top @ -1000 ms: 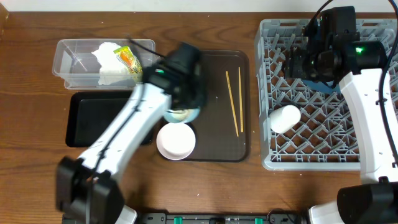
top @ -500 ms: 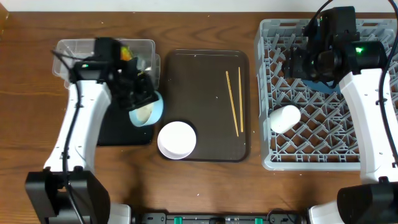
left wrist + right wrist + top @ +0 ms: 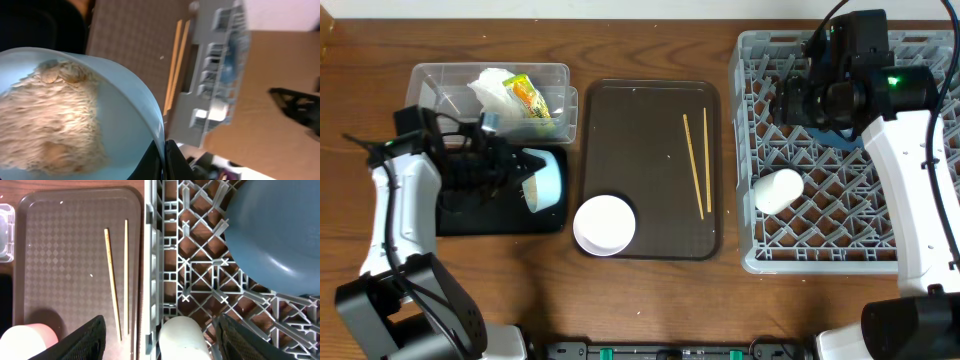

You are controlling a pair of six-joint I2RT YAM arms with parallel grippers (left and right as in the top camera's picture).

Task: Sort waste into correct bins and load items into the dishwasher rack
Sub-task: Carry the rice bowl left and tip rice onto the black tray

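Rice [image 3: 50, 125], a sticky off-white clump, clings inside the light blue bowl [image 3: 548, 180]. The bowl is tipped on its side over the black tray [image 3: 490, 222], its rim pinched in the left gripper [image 3: 164, 161]. The right gripper [image 3: 163, 332] hangs wide open and empty above the rack [image 3: 820, 240]. Two chopsticks [image 3: 697, 165] and one white bowl [image 3: 603, 225] are on the brown tray [image 3: 640, 130]. One white cup [image 3: 778, 190] and one blue plate [image 3: 270, 230] are in the rack.

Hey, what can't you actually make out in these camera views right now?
Dark blue plate: overhead, mostly under the right arm; right wrist view crops it.
Black tray: overhead, left arm and light blue bowl cover most; any rice there unseen.
White cup: right wrist view, cut by bottom edge.
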